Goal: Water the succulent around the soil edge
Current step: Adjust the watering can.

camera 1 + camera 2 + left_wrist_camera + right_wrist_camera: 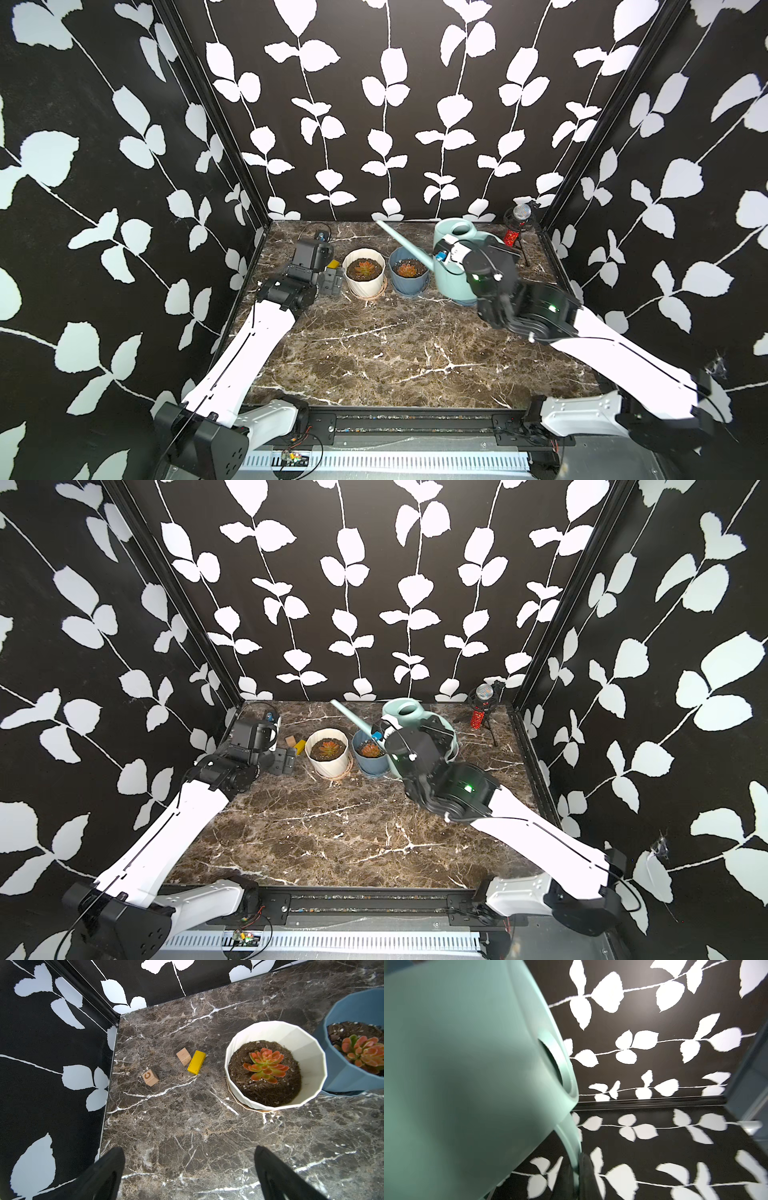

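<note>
Two orange-green succulents stand side by side at the back of the table: one (365, 268) (266, 1066) in a white pot (365, 286) (328, 766), one (407, 269) (363, 1051) in a blue pot (409, 286) (370, 766). Right of them is a mint-green watering can (453, 286) (405, 712) (456, 1064). Its long spout (405, 243) rises up and left over the blue pot's back. My right gripper (446, 253) (576, 1176) is shut on the can's handle (569, 1147). Left of the white pot, my left gripper (330, 282) (188, 1149) hangs open and empty.
Three small blocks lie left of the white pot: a yellow block (196, 1062), a plain wooden block (183, 1059) and a wooden block marked C (150, 1078). A microphone on a small tripod (519, 224) stands in the back right corner. Patterned walls close three sides.
</note>
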You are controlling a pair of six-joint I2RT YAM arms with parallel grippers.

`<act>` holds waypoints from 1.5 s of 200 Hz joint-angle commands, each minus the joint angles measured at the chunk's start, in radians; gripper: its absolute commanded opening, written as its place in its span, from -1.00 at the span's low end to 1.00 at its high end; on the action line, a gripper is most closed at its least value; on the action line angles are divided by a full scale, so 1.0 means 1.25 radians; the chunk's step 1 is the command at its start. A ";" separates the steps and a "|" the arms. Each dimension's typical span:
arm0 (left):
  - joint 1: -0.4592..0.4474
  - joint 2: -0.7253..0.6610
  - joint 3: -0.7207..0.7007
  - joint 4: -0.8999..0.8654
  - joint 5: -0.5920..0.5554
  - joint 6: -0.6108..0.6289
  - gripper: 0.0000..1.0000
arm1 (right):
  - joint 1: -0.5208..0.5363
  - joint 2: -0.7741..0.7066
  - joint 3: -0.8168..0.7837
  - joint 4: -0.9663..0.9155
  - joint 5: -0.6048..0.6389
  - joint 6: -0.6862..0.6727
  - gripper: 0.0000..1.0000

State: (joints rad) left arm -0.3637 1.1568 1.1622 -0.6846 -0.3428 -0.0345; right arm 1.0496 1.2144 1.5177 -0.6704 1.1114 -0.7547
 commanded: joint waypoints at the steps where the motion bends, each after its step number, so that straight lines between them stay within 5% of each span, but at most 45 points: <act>1: 0.004 -0.017 -0.013 0.019 0.022 -0.012 0.97 | 0.012 -0.081 0.028 -0.034 -0.091 0.277 -1.00; 39: 0.004 -0.044 -0.041 0.082 0.106 -0.017 0.97 | 0.017 -0.173 -0.079 0.011 -0.211 0.394 -1.00; 106: 0.003 -0.101 -0.142 0.285 0.316 -0.114 0.97 | 0.089 -0.206 -0.249 0.021 -0.206 0.488 -1.00; 200: 0.004 -0.108 -0.236 0.581 0.568 -0.296 0.97 | 0.116 -0.207 -0.260 0.038 -0.186 0.497 -1.00; 300: 0.005 -0.189 -0.207 0.587 0.777 -0.374 0.97 | 0.117 -0.186 -0.248 0.107 -0.109 0.470 -1.00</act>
State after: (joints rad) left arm -0.3588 0.9356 0.8707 -0.0025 0.5228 -0.4545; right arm 1.1866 0.9730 1.1904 -0.6388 0.9367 -0.1764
